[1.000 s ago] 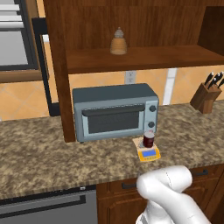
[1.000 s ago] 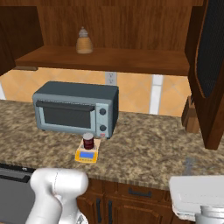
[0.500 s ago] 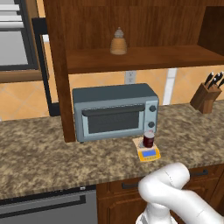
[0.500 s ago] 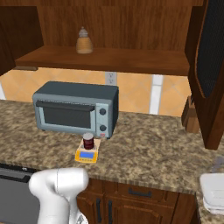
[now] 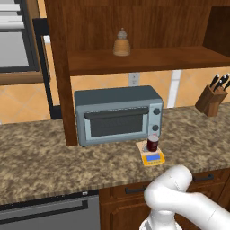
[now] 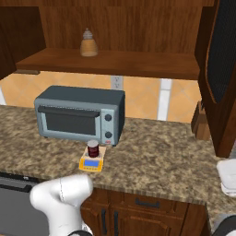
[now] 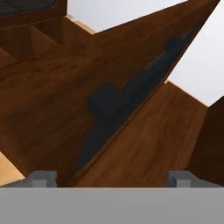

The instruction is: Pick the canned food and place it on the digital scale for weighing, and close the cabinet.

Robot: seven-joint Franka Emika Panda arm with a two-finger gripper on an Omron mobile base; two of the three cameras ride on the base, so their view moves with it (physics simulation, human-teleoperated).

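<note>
The canned food (image 5: 152, 143) (image 6: 93, 148), a small dark red can, stands upright on the digital scale (image 5: 152, 158) (image 6: 91, 163), a flat yellow-orange pad on the counter just in front of the toaster oven. The cabinet (image 5: 134, 27) (image 6: 138, 27) above stands open; its left door (image 5: 59, 76) sticks out toward me, and its right door (image 6: 222, 69) hangs open at the right. In the hand view my gripper (image 7: 111, 177) is open and holds nothing. Close ahead of it is a brown cabinet door with its black bar handle (image 7: 109, 105).
A grey-blue toaster oven (image 5: 117, 114) (image 6: 80, 114) sits on the granite counter (image 5: 40, 157) (image 6: 161, 156). A beige beehive bottle (image 5: 121, 43) (image 6: 88, 44) stands on the cabinet shelf. A knife block (image 5: 212, 97) is at the right. Brown drawers (image 6: 143, 203) lie below the counter.
The arm's white links have shifted along the bottom of both base views; the white part at the right base view's lower right slid toward the edge. Can and scale stayed put.
</note>
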